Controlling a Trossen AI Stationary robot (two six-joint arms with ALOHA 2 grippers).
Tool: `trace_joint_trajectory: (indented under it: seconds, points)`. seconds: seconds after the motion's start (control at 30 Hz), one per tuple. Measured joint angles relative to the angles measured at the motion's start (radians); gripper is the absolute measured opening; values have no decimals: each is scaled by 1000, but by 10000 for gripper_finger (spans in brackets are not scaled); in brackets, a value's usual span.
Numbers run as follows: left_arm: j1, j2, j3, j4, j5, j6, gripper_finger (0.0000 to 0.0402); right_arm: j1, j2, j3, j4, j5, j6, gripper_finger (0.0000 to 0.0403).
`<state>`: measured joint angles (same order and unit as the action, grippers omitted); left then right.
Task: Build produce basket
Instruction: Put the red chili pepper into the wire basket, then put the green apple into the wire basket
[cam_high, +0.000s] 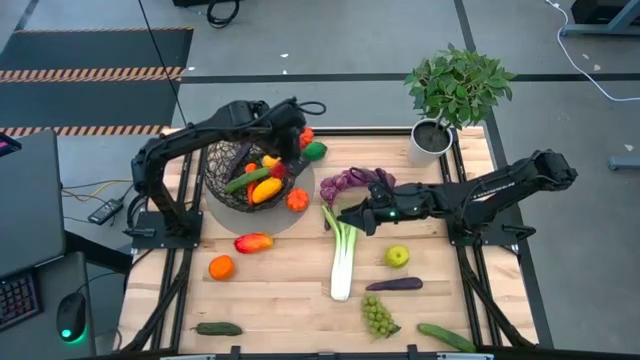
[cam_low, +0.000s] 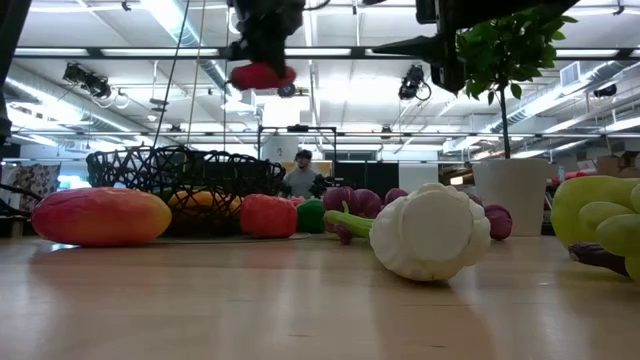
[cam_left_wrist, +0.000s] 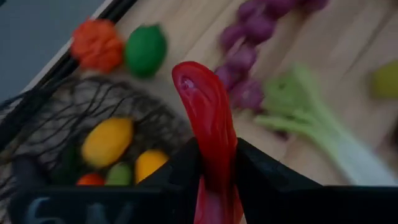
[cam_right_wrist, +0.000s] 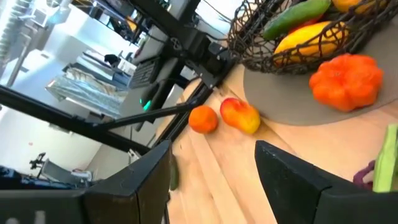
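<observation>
Left end effector grips a glossy red chili over the dark wire basket.

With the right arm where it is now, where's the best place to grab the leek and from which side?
Probably the white stalk of the leek, taken from straight above. It lies flat on the table, and the stalk looks straight and even, while the green top fans out beside the purple onions. The right gripper, jaws open, hovers near that leafy end.
</observation>
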<state>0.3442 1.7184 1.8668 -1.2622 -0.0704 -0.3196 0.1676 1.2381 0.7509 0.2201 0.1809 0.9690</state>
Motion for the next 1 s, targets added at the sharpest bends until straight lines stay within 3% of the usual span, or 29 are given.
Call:
trace_joint_trajectory:
  seconds: [0.27,0.5,0.7,1.0]
  points:
    - [98,-2,-12,-127,-26,136,93,43,0,0,-20,-21,21,233]
    - [173,-1,-170,-175,-36,99,110,49,1,0,-168,-2,125,233]
    - [173,0,-288,-169,-38,98,170,49,1,0,-200,-3,138,233]
    - [107,-4,-296,-163,-36,78,263,49,1,0,-222,-38,132,233]
